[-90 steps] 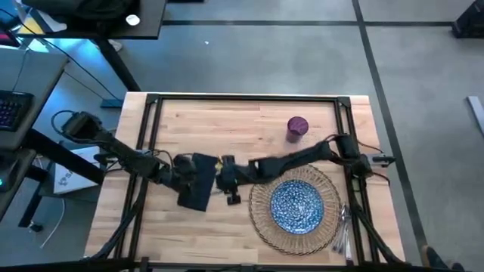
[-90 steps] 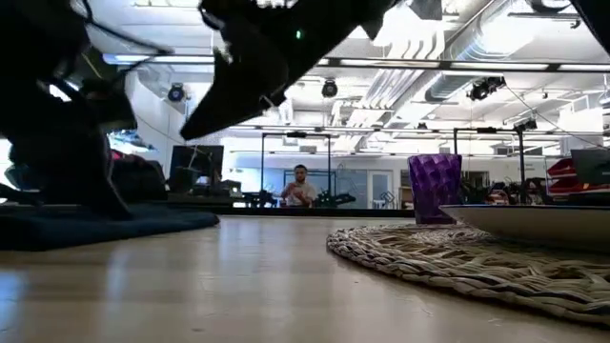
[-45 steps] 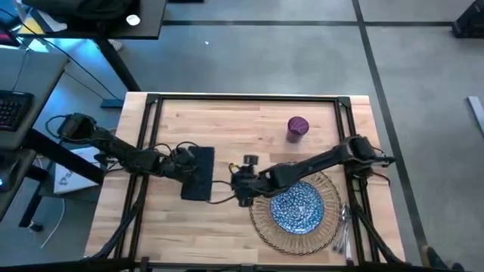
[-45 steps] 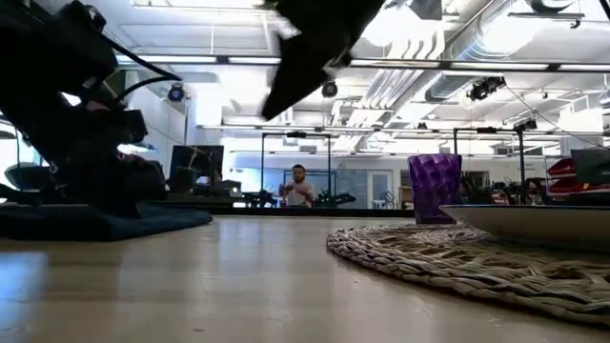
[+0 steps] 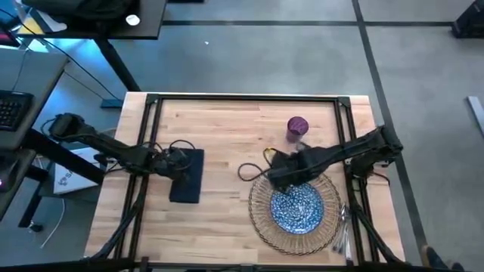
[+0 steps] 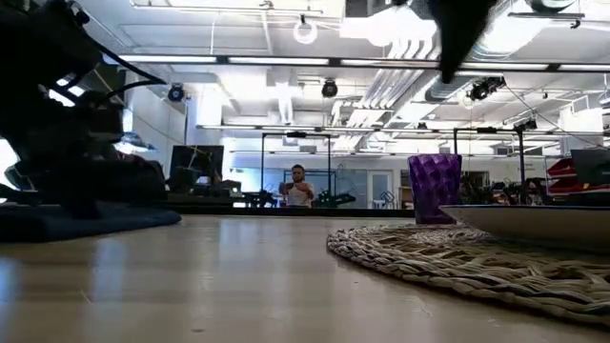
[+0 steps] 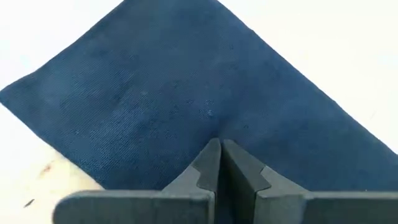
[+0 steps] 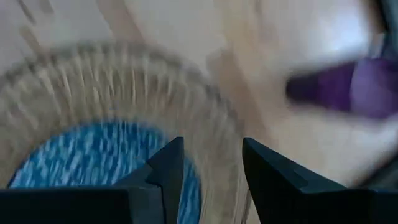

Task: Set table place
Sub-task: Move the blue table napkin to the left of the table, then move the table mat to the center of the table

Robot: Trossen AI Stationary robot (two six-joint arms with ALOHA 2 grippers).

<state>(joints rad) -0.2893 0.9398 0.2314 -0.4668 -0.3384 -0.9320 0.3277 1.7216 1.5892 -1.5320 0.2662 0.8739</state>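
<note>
A light wooden desk (image 5: 227,128) with a black rail frame stands on a grey floor; the low view looks across it into a large lit hall where a person (image 6: 299,187) sits far back.

The napkin (image 5: 188,174) lies flat near the desk's left edge, about midway between the far and near edges. The left gripper (image 5: 178,161) rests over the napkin's left side; in the left wrist view its jaws are closed, tips together right over the blue cloth (image 7: 186,93).

The mat (image 5: 261,211) lies by the near right corner with the plate (image 5: 296,205) centred on it. Cutlery (image 5: 344,227) lies just beside the mat at the desk's right edge. The cup (image 5: 297,128) stands upright beyond the mat, toward the far edge, apart from it.

The right gripper (image 5: 278,172) hangs over the mat's far left rim, its arm reaching in from the right edge. In the right wrist view its jaws are open and empty above mat (image 8: 149,87) and plate (image 8: 81,155), with the cup (image 8: 348,87) a blur off to one side.
</note>
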